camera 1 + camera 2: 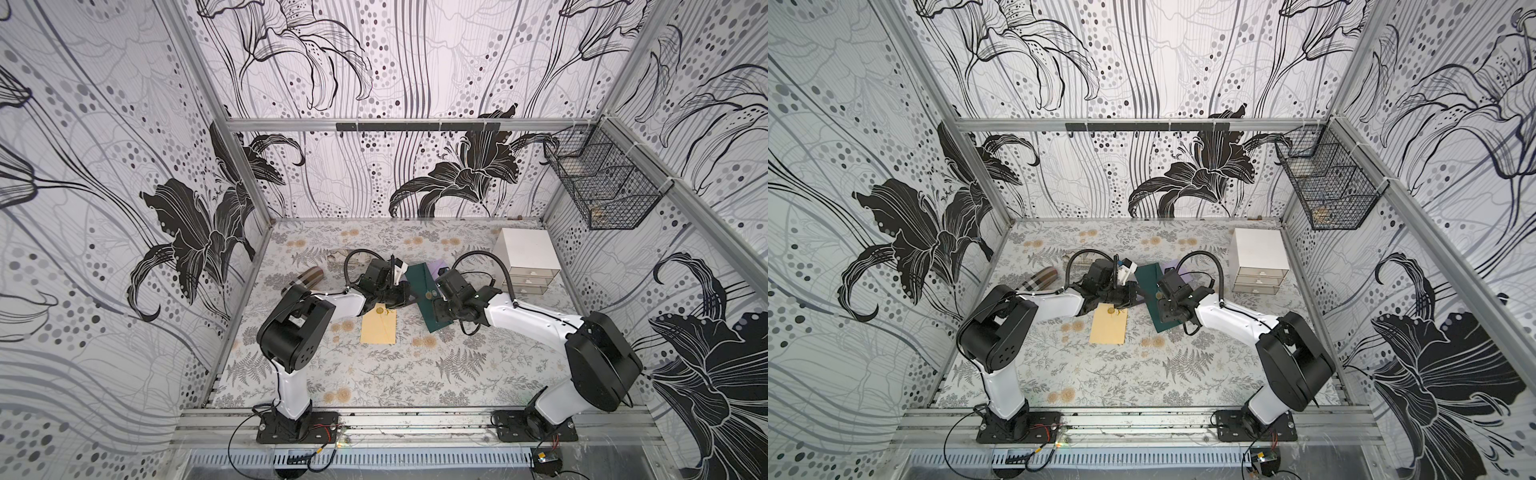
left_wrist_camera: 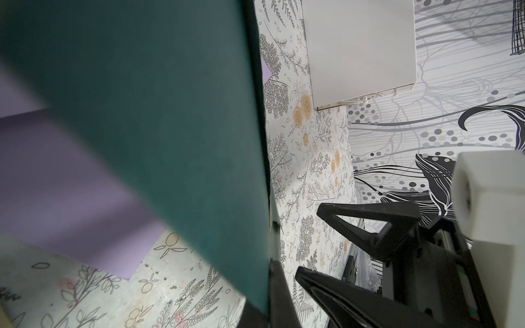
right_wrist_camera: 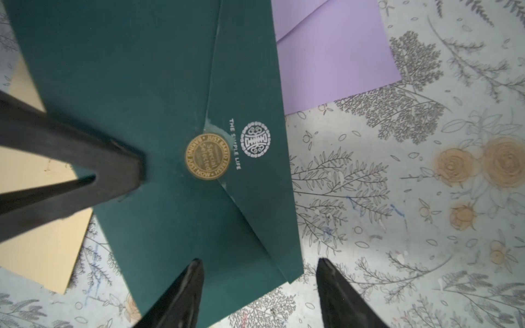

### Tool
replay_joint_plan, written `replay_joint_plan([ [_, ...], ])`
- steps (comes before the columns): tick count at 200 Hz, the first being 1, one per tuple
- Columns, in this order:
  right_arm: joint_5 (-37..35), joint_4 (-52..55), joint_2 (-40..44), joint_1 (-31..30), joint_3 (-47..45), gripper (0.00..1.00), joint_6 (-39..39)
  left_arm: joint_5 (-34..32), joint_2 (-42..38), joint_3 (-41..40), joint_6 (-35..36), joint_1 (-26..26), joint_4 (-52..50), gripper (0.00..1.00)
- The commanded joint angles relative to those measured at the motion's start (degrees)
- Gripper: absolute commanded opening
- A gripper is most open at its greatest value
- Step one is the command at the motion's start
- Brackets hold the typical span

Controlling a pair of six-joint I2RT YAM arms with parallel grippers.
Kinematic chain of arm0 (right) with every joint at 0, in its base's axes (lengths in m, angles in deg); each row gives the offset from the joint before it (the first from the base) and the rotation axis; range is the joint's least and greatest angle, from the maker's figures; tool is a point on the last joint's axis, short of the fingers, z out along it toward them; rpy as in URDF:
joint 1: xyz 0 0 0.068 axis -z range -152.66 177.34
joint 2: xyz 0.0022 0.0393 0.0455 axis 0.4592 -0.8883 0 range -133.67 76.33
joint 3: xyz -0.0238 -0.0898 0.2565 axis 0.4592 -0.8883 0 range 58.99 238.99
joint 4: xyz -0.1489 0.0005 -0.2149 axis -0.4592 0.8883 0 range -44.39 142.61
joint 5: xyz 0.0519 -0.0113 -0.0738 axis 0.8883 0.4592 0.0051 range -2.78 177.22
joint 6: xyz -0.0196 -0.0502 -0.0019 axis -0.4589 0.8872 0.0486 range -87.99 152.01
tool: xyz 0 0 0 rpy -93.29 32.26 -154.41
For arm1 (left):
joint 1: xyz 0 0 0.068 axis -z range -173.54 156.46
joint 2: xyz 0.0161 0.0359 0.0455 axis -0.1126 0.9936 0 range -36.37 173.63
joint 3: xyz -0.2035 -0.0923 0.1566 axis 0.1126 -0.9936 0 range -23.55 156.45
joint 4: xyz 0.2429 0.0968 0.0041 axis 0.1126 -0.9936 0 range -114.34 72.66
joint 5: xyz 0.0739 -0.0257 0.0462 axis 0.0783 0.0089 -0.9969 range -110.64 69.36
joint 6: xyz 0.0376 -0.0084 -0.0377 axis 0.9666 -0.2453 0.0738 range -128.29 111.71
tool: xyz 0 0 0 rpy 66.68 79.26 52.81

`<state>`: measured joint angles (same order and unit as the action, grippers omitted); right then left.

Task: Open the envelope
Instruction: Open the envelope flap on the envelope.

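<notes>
**Green envelope pinched on the left, flap down**

Nearest on the floral-printed desk (image 1: 374, 374) lies a flat tan paper envelope (image 1: 378, 330), clear of both arms' fingers.

Just past it, here's the action. The left gripper (image 3: 133, 170) is closed tight, clamped on the long edge of the dark green paper envelope (image 3: 159, 85). In the left wrist view that edge runs straight into the closed fingers. The envelope lies slanted at mid-desk between the two arms, showing in both top views (image 1: 422, 278) (image 1: 1148, 276). Bare desk separates it from the tan envelope.

The right gripper (image 3: 260, 260) hangs over the green envelope's near corner with its fingers well apart, gripping nothing. One tip is above the paper, the other above bare desk.

A round gold sticker (image 3: 207, 156) sits right on the flap's point, and the flap is down.

Beyond, a lilac paper envelope (image 3: 335, 56) pokes out from under the green one's far end.

Further left, a brown plaid cylinder (image 1: 309, 278) lies on its side. At the back right stands a white three-drawer box (image 1: 525, 253), and a black wire basket (image 1: 598, 183) hangs on the wall above it.
</notes>
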<state>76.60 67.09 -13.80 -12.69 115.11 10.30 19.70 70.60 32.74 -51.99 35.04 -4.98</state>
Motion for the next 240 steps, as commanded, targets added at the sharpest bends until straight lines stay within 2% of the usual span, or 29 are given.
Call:
replay_joint_plan([
  [1,-2.0,1.0,-2.2,-0.6,2.5,0.66,1.9,0.3,1.8,1.2,0.6,0.2,1.1,0.00],
  [72,-5.0,3.2,-8.2,-0.7,5.6,0.64,1.2,0.4,2.1,1.0,0.5,0.2,1.9,0.00],
  [187,-7.4,3.8,-9.7,-0.7,5.8,0.54,0.4,1.0,2.7,1.2,0.3,0.5,2.6,0.00],
  [240,-11.0,4.4,-9.5,-0.7,5.2,0.50,-2.1,1.2,3.4,1.4,0.4,0.5,2.5,0.00],
])
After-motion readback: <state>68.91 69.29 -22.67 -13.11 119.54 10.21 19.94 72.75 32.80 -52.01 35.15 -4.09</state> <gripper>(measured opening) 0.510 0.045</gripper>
